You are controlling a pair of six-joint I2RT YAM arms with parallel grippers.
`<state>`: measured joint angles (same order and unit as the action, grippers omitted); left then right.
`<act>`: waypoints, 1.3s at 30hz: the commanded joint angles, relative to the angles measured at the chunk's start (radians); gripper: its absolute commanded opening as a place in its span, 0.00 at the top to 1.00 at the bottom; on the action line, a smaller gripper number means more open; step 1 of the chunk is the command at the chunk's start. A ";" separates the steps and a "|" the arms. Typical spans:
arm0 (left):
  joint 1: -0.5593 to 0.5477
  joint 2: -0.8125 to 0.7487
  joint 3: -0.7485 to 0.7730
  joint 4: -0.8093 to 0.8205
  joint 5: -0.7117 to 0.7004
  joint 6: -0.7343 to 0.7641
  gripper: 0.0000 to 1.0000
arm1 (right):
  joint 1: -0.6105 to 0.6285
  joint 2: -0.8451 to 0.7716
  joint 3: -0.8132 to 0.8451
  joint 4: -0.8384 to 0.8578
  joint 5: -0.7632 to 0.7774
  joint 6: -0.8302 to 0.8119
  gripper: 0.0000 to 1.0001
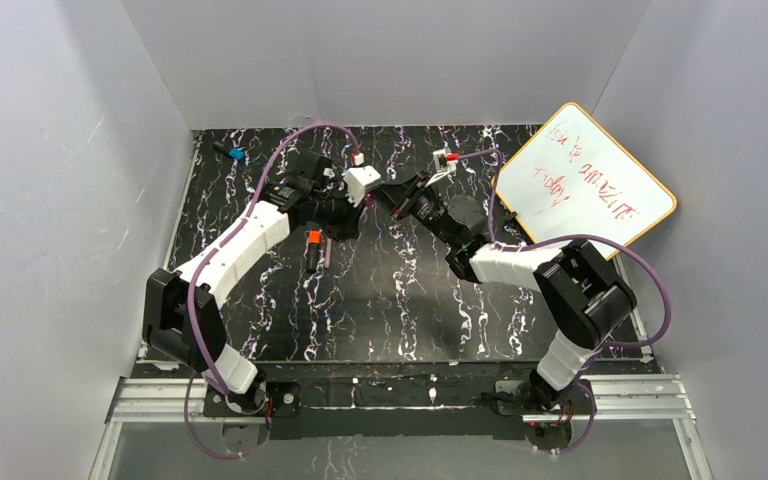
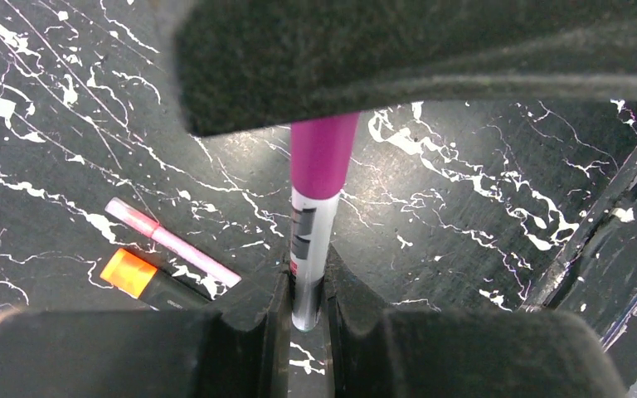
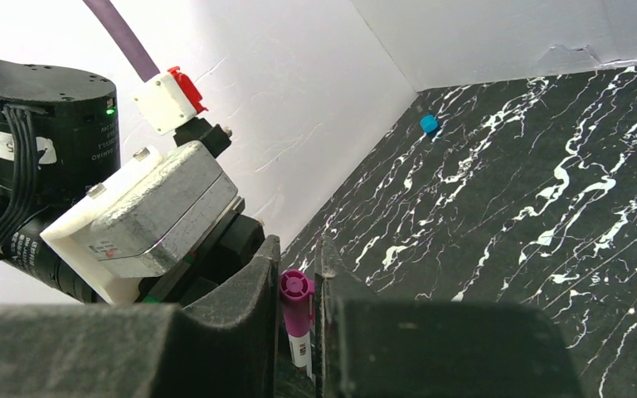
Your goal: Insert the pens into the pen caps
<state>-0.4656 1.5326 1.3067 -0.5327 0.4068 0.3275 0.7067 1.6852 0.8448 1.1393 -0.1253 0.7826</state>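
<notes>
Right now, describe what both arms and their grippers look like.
The left arm and right arm match: white shells over black joints, each trailed by a looping purple cable. The left gripper and right gripper have matte black blocky fingers. A white-grey box and a red-and-white plug sit at the left wrist.

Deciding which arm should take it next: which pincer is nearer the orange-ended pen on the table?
Left. Both grip the magenta pen, but the left pincer hangs just beside the orange-ended pen; the right pincer is beyond the left one.
</notes>
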 commanded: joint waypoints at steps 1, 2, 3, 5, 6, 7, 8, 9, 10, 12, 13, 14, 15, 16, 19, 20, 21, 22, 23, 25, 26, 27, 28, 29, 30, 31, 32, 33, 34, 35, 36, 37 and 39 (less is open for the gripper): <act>0.024 -0.045 0.161 0.436 0.013 -0.013 1.00 | 0.178 0.071 -0.060 -0.211 -0.346 0.066 0.99; 0.028 -0.050 0.160 0.451 0.017 -0.017 1.00 | 0.184 0.074 -0.059 -0.210 -0.348 0.067 0.99; 0.033 -0.053 0.157 0.470 0.022 -0.023 1.00 | 0.189 0.079 -0.058 -0.210 -0.351 0.069 0.99; 0.041 -0.063 0.148 0.509 0.024 -0.045 1.00 | 0.197 0.086 -0.055 -0.208 -0.352 0.070 0.99; 0.045 -0.070 0.139 0.525 0.026 -0.057 1.00 | 0.202 0.091 -0.054 -0.209 -0.353 0.070 0.99; 0.050 -0.078 0.127 0.582 0.029 -0.072 1.00 | 0.206 0.095 -0.051 -0.210 -0.354 0.072 0.99; 0.056 -0.088 0.111 0.619 0.032 -0.090 1.00 | 0.209 0.099 -0.049 -0.208 -0.355 0.073 0.99; 0.063 -0.098 0.096 0.655 0.038 -0.111 1.00 | 0.212 0.103 -0.047 -0.209 -0.356 0.074 0.99; 0.071 -0.108 0.076 0.688 0.043 -0.129 1.00 | 0.216 0.107 -0.046 -0.210 -0.358 0.075 0.99; 0.081 -0.130 0.048 0.758 0.049 -0.161 1.00 | 0.218 0.113 -0.041 -0.213 -0.361 0.075 0.99; 0.084 -0.146 0.024 0.789 0.050 -0.173 1.00 | 0.220 0.116 -0.041 -0.215 -0.362 0.075 0.99; 0.086 -0.157 0.011 0.816 0.050 -0.182 1.00 | 0.219 0.118 -0.040 -0.216 -0.363 0.075 0.99; 0.087 -0.164 0.003 0.832 0.049 -0.189 1.00 | 0.219 0.118 -0.039 -0.216 -0.364 0.075 0.99; 0.088 -0.169 0.000 0.842 0.052 -0.193 1.00 | 0.220 0.121 -0.037 -0.218 -0.365 0.075 0.99; 0.092 -0.178 -0.009 0.876 0.070 -0.206 1.00 | 0.221 0.132 -0.026 -0.231 -0.372 0.076 0.99; 0.093 -0.182 -0.012 0.886 0.081 -0.213 1.00 | 0.221 0.139 -0.022 -0.234 -0.375 0.075 0.99; 0.094 -0.183 -0.012 0.897 0.092 -0.220 1.00 | 0.221 0.145 -0.019 -0.235 -0.382 0.077 0.99; 0.094 -0.181 -0.008 0.901 0.105 -0.225 1.00 | 0.221 0.150 -0.016 -0.233 -0.385 0.079 0.99; 0.094 -0.177 0.000 0.898 0.118 -0.226 1.00 | 0.222 0.155 -0.014 -0.234 -0.389 0.079 0.99; 0.096 -0.170 0.012 0.899 0.148 -0.225 1.00 | 0.225 0.162 -0.007 -0.236 -0.392 0.080 0.99; 0.096 -0.167 0.020 0.895 0.157 -0.221 1.00 | 0.226 0.165 -0.004 -0.241 -0.393 0.078 0.99; 0.096 -0.164 0.030 0.885 0.161 -0.216 1.00 | 0.227 0.166 0.001 -0.250 -0.393 0.075 0.99; 0.097 -0.165 0.039 0.875 0.163 -0.208 1.00 | 0.227 0.166 0.003 -0.257 -0.393 0.071 0.99; 0.098 -0.165 0.046 0.866 0.164 -0.203 1.00 | 0.228 0.167 0.003 -0.259 -0.393 0.071 0.99; 0.101 -0.168 0.051 0.860 0.165 -0.199 1.00 | 0.229 0.168 0.005 -0.261 -0.394 0.069 0.99; 0.104 -0.172 0.054 0.854 0.165 -0.195 1.00 | 0.229 0.168 0.006 -0.267 -0.395 0.067 0.99; 0.108 -0.175 0.058 0.847 0.168 -0.193 1.00 | 0.229 0.169 0.007 -0.275 -0.394 0.064 0.99; 0.112 -0.180 0.060 0.843 0.170 -0.192 1.00 | 0.228 0.167 0.007 -0.281 -0.392 0.060 0.99; 0.116 -0.184 0.060 0.838 0.171 -0.191 1.00 | 0.229 0.164 0.008 -0.290 -0.391 0.055 0.99; 0.119 -0.189 0.058 0.829 0.173 -0.190 1.00 | 0.228 0.160 0.007 -0.297 -0.389 0.049 0.99; 0.122 -0.195 0.056 0.820 0.175 -0.187 1.00 | 0.228 0.158 0.006 -0.303 -0.386 0.044 0.99; 0.125 -0.198 0.053 0.811 0.177 -0.186 1.00 | 0.229 0.153 0.003 -0.307 -0.382 0.042 0.99; 0.133 -0.206 0.045 0.794 0.187 -0.183 1.00 | 0.228 0.146 0.002 -0.325 -0.373 0.030 0.99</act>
<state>-0.3962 1.4715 1.1969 -0.2356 0.6197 0.1558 0.7696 1.7599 0.9554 1.2522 -0.0845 0.7784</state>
